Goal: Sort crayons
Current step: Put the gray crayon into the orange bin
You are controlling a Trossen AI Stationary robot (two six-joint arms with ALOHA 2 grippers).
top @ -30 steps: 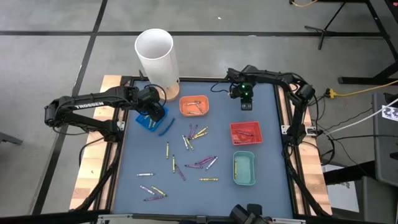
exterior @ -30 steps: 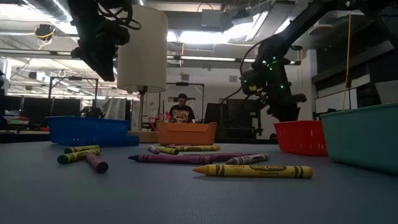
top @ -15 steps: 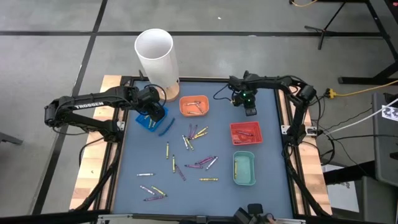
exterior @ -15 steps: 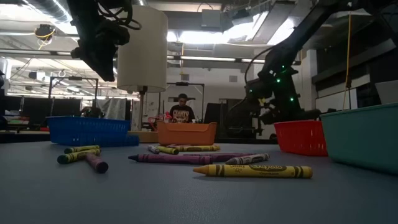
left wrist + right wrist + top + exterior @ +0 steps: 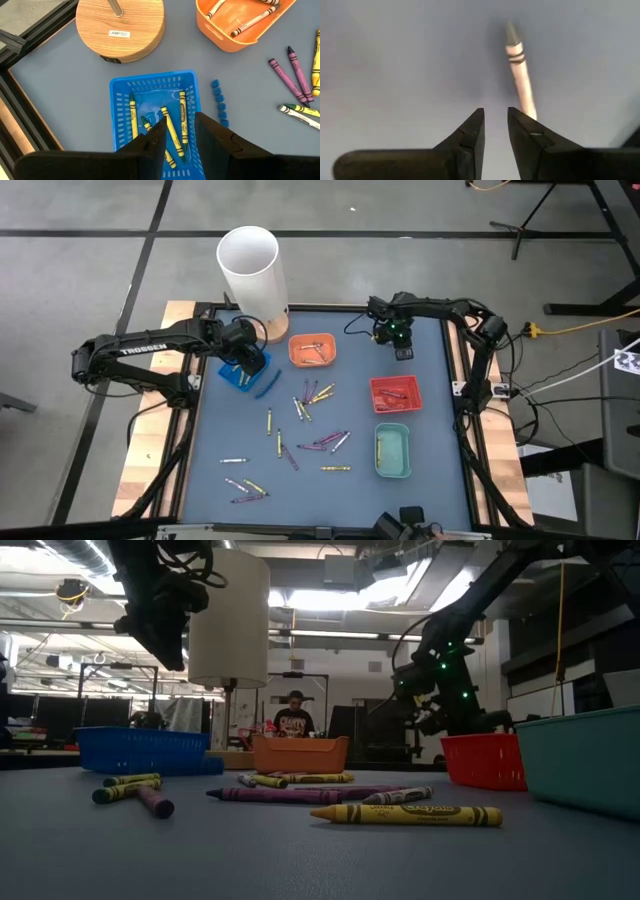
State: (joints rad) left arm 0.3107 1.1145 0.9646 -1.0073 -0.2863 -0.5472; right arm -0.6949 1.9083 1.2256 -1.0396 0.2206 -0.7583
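Several crayons (image 5: 315, 395) lie loose on the blue mat's middle and near part, seen close in the low view (image 5: 405, 813). My left gripper (image 5: 179, 131) hangs open above the blue tray (image 5: 150, 95), which holds yellow crayons (image 5: 182, 115). My right gripper (image 5: 400, 343) is low over the mat's far right, right of the orange tray (image 5: 312, 350) and beyond the red tray (image 5: 395, 393). Its fingers (image 5: 495, 122) stand a little apart with bare mat showing between them. A pale crayon (image 5: 520, 70) runs away from the tip of one finger. My right gripper points steeply down. The pale crayon's near end (image 5: 532, 112) ends at the outer edge of one fingertip (image 5: 522, 131), not in the gap. That fingertip hides the crayon's end, so I cannot tell whether the gripper touches it.
A white lamp shade (image 5: 250, 270) on a round wooden base (image 5: 120, 25) stands at the far left beside the blue tray. A teal tray (image 5: 392, 450) sits at the near right. A short string of blue beads (image 5: 218, 102) lies by the blue tray. A person (image 5: 292, 720) sits beyond the table.
My right gripper has sunk a little over the mat's far right and has turned at the wrist. My left gripper has kept still above the blue tray.
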